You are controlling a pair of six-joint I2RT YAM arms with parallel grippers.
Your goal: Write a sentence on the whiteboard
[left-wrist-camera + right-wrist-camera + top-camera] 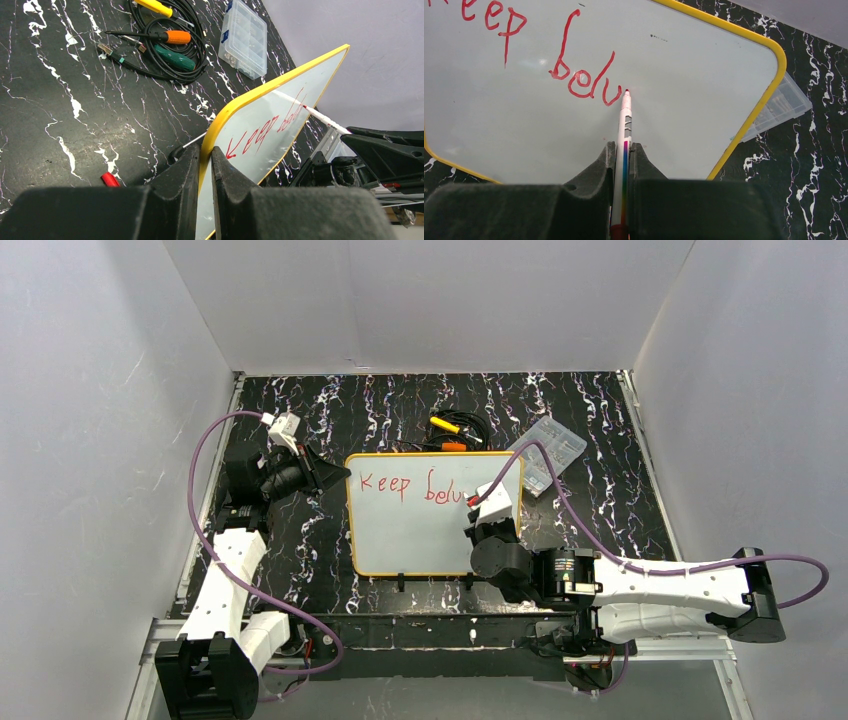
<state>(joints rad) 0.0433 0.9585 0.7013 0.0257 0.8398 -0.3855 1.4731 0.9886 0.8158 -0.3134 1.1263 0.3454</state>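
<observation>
The whiteboard [420, 535] lies mid-table, white with a yellow rim. My left gripper [335, 475] is shut on its left edge, and in the left wrist view the rim of the whiteboard [270, 110] runs between the jaws of that gripper [205, 151]. The sentence [410, 485] is red handwriting reading "Keep belu" so written along the top; it also shows as red lettering [574, 75] in the right wrist view. My right gripper [623, 147] is shut on a white marker [625, 117] with a rainbow stripe. Its red tip touches the whiteboard [704, 75] just after the last letter.
A clear plastic box [548, 452] sits off the board's far right corner. Screwdrivers and black cables [450, 430] lie behind the board. A red cap [110, 179] rests on the black marbled table left of the board. Two black clips [402, 583] hold the near edge. White walls enclose the table.
</observation>
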